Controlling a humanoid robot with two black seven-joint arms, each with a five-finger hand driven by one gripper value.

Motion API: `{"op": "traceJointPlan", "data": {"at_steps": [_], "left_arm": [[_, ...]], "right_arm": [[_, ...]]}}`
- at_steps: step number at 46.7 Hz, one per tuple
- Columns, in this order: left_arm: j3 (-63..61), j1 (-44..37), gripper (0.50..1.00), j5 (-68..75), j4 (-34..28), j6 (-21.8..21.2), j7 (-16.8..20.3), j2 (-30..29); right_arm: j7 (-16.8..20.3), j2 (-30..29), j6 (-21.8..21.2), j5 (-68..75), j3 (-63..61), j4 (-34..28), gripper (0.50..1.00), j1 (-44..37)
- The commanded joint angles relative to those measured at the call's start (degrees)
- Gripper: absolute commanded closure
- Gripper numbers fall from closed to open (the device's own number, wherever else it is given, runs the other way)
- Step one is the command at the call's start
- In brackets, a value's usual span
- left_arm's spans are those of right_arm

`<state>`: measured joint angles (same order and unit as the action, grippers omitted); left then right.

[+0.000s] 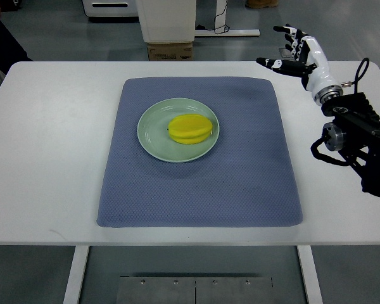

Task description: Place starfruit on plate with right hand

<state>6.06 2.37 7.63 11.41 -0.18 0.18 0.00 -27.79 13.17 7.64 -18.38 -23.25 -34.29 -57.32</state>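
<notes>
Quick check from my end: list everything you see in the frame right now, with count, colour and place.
starfruit: one, yellow, lying on the plate
plate: one, pale green, on the mat, left of its middle
mat: one, blue-grey, spread over the table's middle
table: one, white, fills most of the view
box: one, brown cardboard, on the floor beyond the table
person: one, dark sleeve, top left corner
right hand: one, white and black, fingers spread, holding nothing, above the table's far right corner
left hand: not in view

text: none legible | labels: none | numbers: none | signs: none
</notes>
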Motion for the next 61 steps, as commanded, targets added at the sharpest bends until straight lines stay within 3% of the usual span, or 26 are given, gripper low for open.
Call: {"op": "traceJointPlan", "data": {"at_steps": [1,14,24,32,48,61], "left_arm": [[0.0,0.0,0.500,0.0,0.0,0.0,0.0,0.0],[0.0,0.0,0.500,0.0,0.0,0.0,0.0,0.0],[0.0,0.0,0.500,0.0,0.0,0.0,0.0,0.0],[0.0,0.0,0.500,0.0,0.0,0.0,0.0,0.0],[-0.1,0.0,0.500,-0.1,0.0,0.0,0.0,0.0],[0.0,0.0,0.500,0.0,0.0,0.0,0.0,0.0]], "right_arm": [[0.0,2.1,0.0,0.0,-0.1,0.1,0.500,0.0],[1.9,8.5,-0.5,1.8,-0.2,0.6,0.500,2.1],[2.2,9.6,-2.4,16.3,-1.3,0.6,0.500,4.8],[3.6,9.0,-6.7,22.5,-2.0,1.3,0.500,5.4],[12.8,3.1,-13.9,28.0,-15.9,5.6,0.500,10.1],[12.8,1.2,-15.3,27.9,-17.0,5.6,0.500,12.3]]}}
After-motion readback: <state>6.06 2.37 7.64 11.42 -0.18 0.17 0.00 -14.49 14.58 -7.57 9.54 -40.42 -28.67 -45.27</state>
